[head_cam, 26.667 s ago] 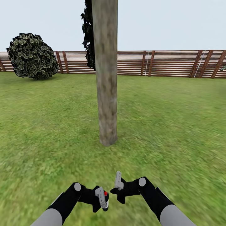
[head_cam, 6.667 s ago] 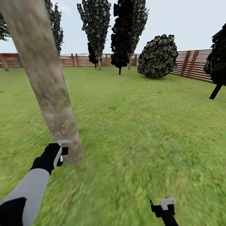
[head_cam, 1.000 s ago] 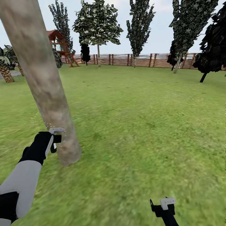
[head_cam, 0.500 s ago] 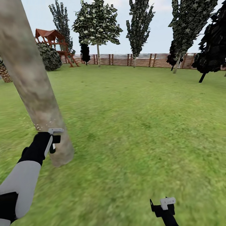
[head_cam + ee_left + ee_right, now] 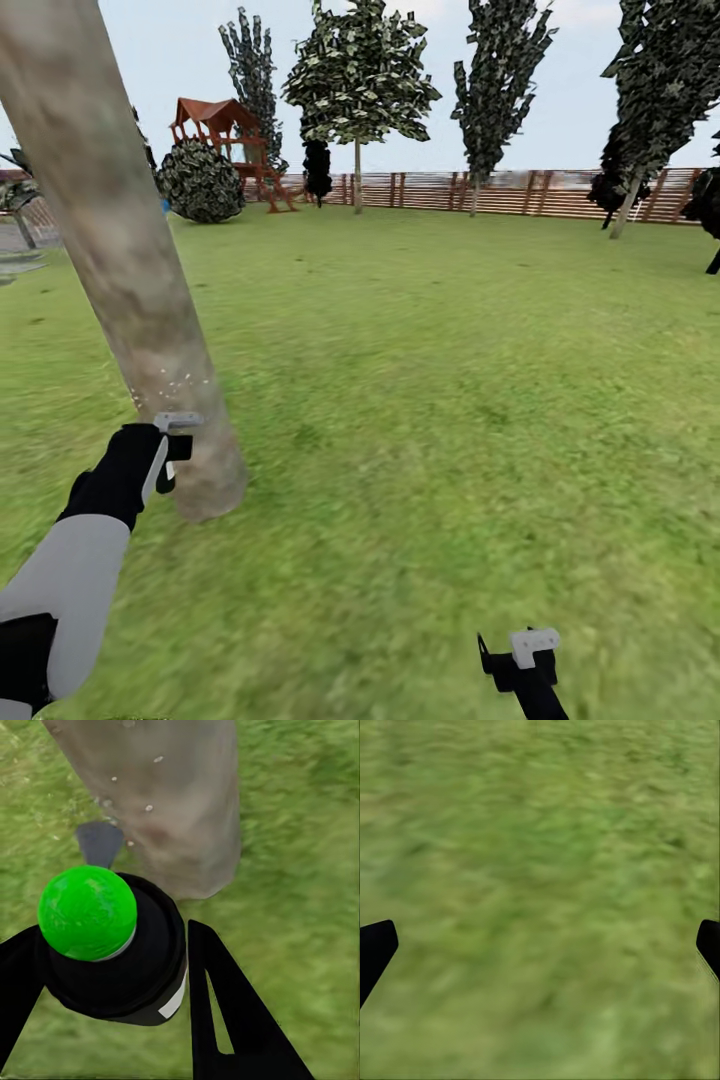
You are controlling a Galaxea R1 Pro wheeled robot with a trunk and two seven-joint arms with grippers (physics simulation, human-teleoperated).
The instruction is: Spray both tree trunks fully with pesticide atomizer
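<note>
A: What takes up most of the head view?

B: The lawn, a wide, blurry green carpet running to a slatted reddish-brown fence at the far side. Next comes the near tree trunk at the left, a smooth round column, mottled grey-tan, leaning in the picture and narrowing towards its base.

A: Anything else far off?

B: A second tree with a pale thin trunk and a flaky green crown, a round bush, and a red-roofed play tower behind the bush.

A: And the arms?

B: The left gripper sits just beside the trunk, low down. The left wrist view adds what the head view hides: the black sprayer with a glossy green ball on top, clamped between the two black fingers, nozzle towards the bark. Pale specks of spray dot the trunk; up close they show as small white droplets.

A: The right one?

B: The right gripper hangs low at the near right. Its wrist view shows the fingertips spread wide at either edge, with bare grass between them.
</note>
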